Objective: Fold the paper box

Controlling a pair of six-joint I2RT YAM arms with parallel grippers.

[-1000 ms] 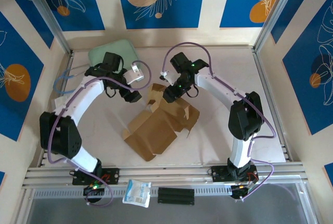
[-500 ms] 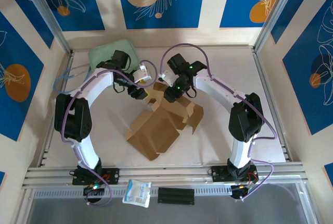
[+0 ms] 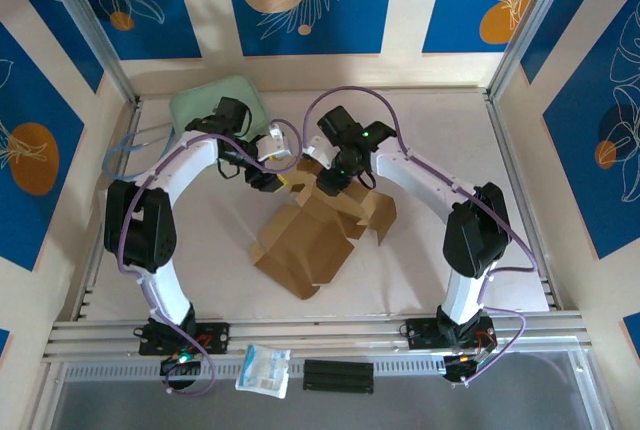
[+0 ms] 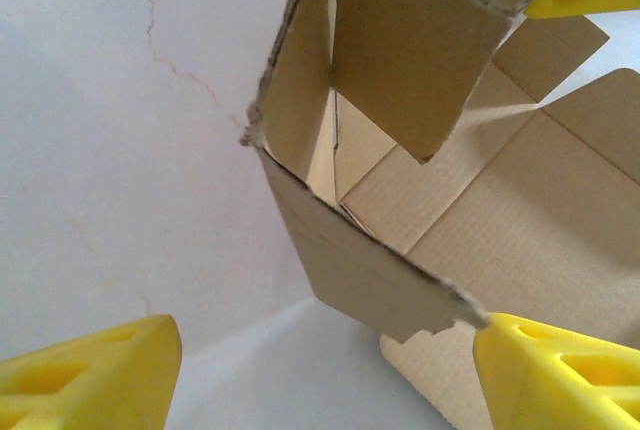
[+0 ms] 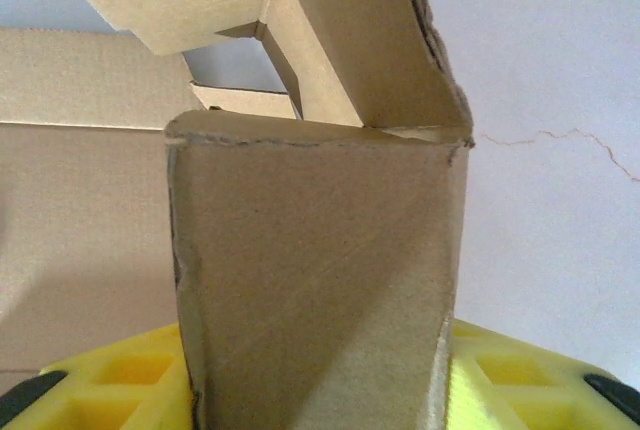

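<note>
The paper box (image 3: 315, 235) is brown cardboard, partly folded, lying mid-table with its far end raised into walls. My right gripper (image 3: 330, 182) is at that raised end. In the right wrist view it is shut on a folded panel of the paper box (image 5: 310, 270), which fills the gap between both yellow fingers (image 5: 110, 380). My left gripper (image 3: 272, 178) is at the box's far left corner. It stands open (image 4: 330, 380), with a box flap (image 4: 360, 260) reaching between the fingers. The flap's torn tip touches the right finger (image 4: 565, 375); the left finger is apart from it.
A mint-green pouch (image 3: 210, 102) lies at the back left behind the left arm. A blue cable loop (image 3: 125, 155) sits by the left rail. A white packet (image 3: 264, 370) and a black bar (image 3: 338, 376) lie on the front ledge.
The left arm swung right, up to the box's corner, and its jaws narrowed a little. The box shifted slightly right and towards the back, with the right gripper still gripping it.
</note>
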